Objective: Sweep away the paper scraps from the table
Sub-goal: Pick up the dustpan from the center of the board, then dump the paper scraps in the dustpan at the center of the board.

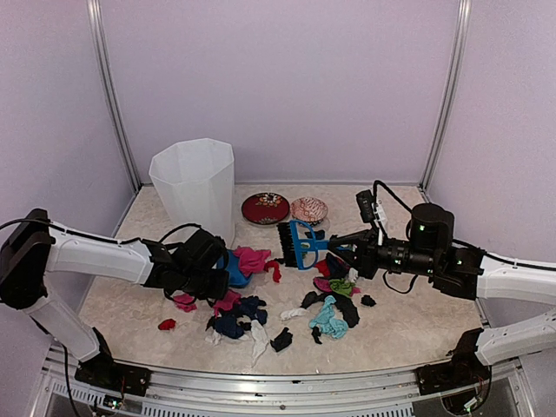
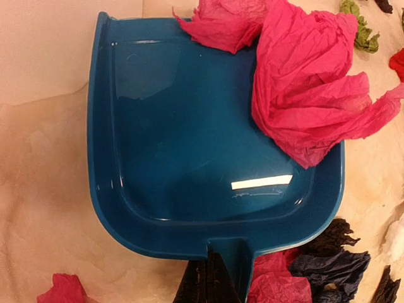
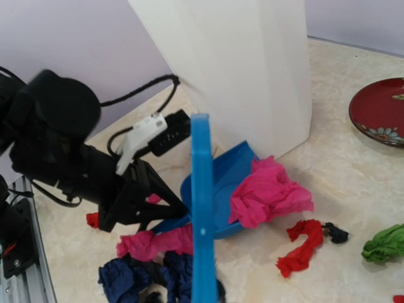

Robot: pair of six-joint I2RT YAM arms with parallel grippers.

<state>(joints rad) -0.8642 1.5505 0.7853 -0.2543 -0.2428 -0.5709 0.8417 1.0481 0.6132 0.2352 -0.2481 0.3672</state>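
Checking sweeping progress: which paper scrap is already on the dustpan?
The large pink wad, lying over the blue dustpan's open edge; the other scraps lie on the table.

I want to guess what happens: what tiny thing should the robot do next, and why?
Probably the left gripper should lift the dustpan, to carry the big pink wad away. The wad lies half over the lip of the dustpan, which the left gripper holds by its handle.
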